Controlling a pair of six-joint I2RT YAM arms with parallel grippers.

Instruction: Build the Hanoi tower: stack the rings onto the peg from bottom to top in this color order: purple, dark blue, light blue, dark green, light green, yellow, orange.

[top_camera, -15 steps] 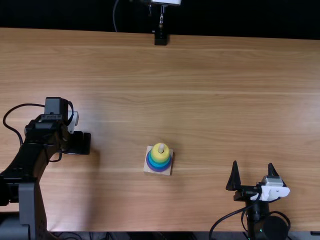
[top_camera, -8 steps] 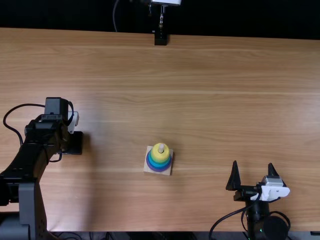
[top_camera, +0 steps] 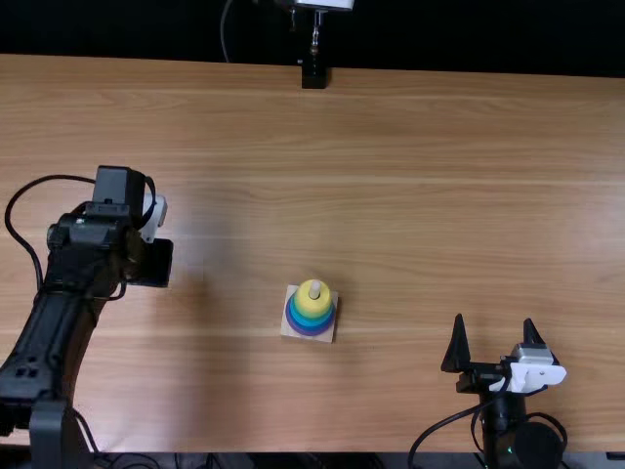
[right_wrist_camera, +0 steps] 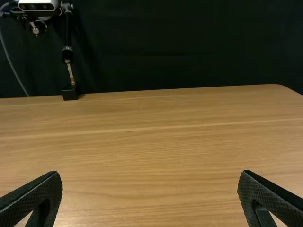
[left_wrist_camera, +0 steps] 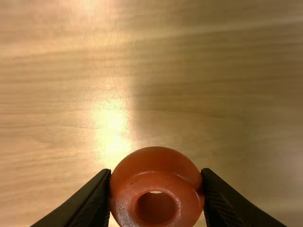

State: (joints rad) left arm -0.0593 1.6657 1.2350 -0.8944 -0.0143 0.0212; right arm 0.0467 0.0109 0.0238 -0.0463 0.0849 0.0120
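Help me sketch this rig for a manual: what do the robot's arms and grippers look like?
The left arm is black with thick, blocky links; the right arm is black with a rounded housing. Black cables loop beside both. The left gripper and right gripper each have two black, tapering, finely textured fingers, with a white piece mounted nearby.

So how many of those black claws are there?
2. The left gripper, at the top view's left side, has the orange ring between its fingers. The right gripper is toward the top view's lower right, its fingers open.
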